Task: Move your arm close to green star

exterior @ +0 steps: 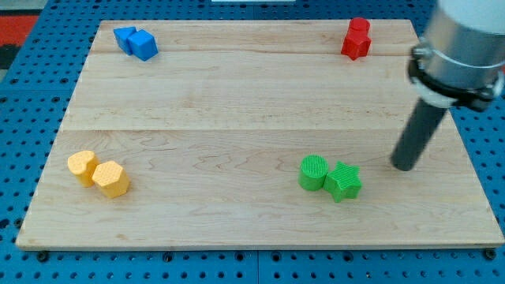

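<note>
The green star [345, 181] lies on the wooden board [237, 118] at the view's lower right, touching a green cylinder [313, 172] on its left. My tip [404, 166] rests on the board to the right of the green star and slightly above it, a short gap away, not touching it.
Two blue blocks [136, 41] sit together at the view's top left. Two red blocks [357, 37] sit at the top right. Two yellow blocks [98, 173] lie at the lower left. The board's right edge is near my tip.
</note>
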Motion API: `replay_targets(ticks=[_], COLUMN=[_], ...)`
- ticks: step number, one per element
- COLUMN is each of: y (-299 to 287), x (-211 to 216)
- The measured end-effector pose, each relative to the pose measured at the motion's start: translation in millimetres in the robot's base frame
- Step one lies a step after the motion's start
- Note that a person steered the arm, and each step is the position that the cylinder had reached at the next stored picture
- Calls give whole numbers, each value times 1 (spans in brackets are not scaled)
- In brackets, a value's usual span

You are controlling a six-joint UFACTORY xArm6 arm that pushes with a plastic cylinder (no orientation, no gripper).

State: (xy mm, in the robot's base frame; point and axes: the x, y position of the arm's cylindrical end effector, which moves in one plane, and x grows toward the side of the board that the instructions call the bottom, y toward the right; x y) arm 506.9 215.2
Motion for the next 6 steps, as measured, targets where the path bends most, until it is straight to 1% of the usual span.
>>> replay_targets(ticks=[1,2,3,5,6], y=[33,50,50,49,26], x=[2,35,70,77,77])
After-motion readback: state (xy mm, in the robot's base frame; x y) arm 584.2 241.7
